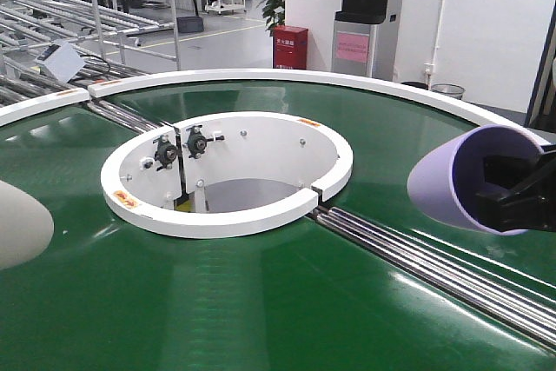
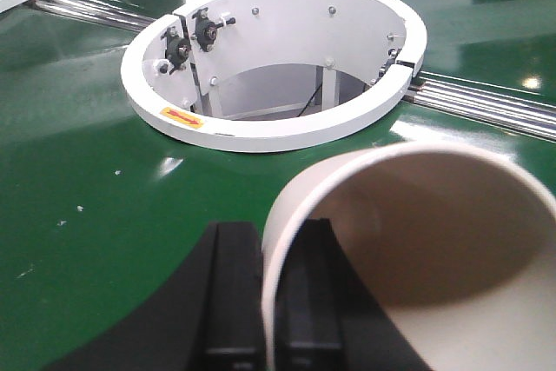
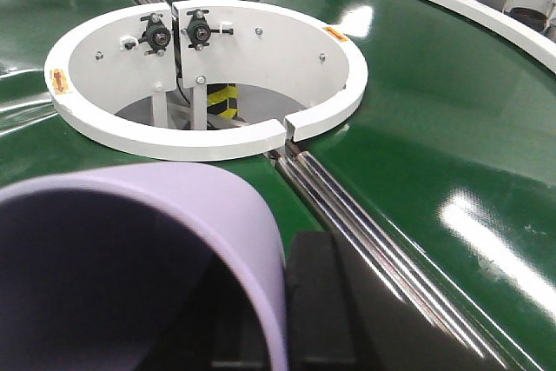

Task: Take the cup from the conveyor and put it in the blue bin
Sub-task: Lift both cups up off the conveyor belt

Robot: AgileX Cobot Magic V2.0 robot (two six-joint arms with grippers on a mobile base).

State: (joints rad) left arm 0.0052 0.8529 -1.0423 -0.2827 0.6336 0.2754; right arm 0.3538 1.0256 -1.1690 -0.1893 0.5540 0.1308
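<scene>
Lilac cup (image 1: pixel 447 182) is sitting pinched in your right gripper (image 3: pixel 280 319) at the frame's right edge, cream cup (image 2: pixel 417 241) likewise in your left gripper (image 2: pixel 265 319), both over the conveyor (image 1: pixel 261 301), so you are needing firm grips while seeking the blue bin, showing in no view.

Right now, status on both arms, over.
Left gripper: jaws shut on cream cup. Right gripper: jaws shut on lilac cup. Both over glossy green conveyor belt. Blue bin out of view.
</scene>
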